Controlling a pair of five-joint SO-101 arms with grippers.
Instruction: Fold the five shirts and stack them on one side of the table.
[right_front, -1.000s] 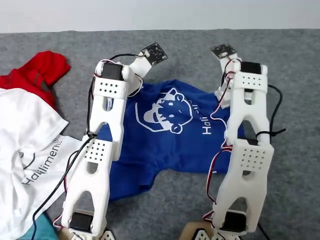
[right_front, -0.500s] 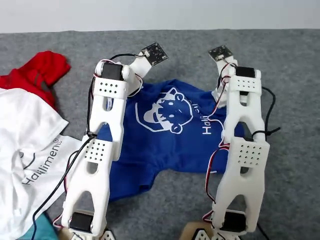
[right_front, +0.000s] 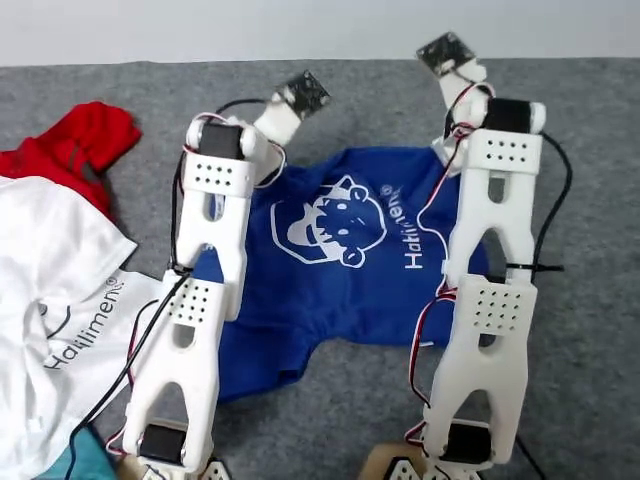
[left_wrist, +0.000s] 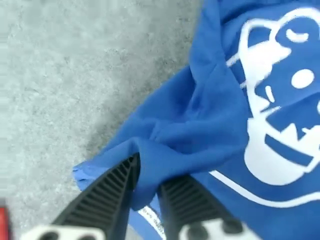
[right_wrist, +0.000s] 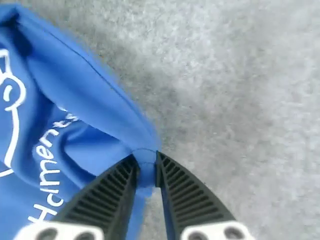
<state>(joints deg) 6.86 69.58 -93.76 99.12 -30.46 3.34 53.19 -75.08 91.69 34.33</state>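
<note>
A blue shirt (right_front: 340, 250) with a white cartoon print lies spread on the grey table between my two arms. My left gripper (left_wrist: 146, 172) is shut on a fold of the blue shirt (left_wrist: 220, 115) at its far left edge. My right gripper (right_wrist: 146, 167) is shut on a pinch of the blue shirt (right_wrist: 65, 115) at its far right corner. In the high view the left arm (right_front: 210, 260) and the right arm (right_front: 490, 260) stretch over the shirt's two sides.
A white shirt (right_front: 55, 300) lies crumpled at the left, with a red shirt (right_front: 75, 145) behind it and a bit of teal cloth (right_front: 75, 462) at the near left edge. Bare grey table (right_front: 590, 200) runs along the far side and the right.
Both arms have moved toward the far side, the right one more, pulling the blue shirt's far edge with them and stretching it flatter.
</note>
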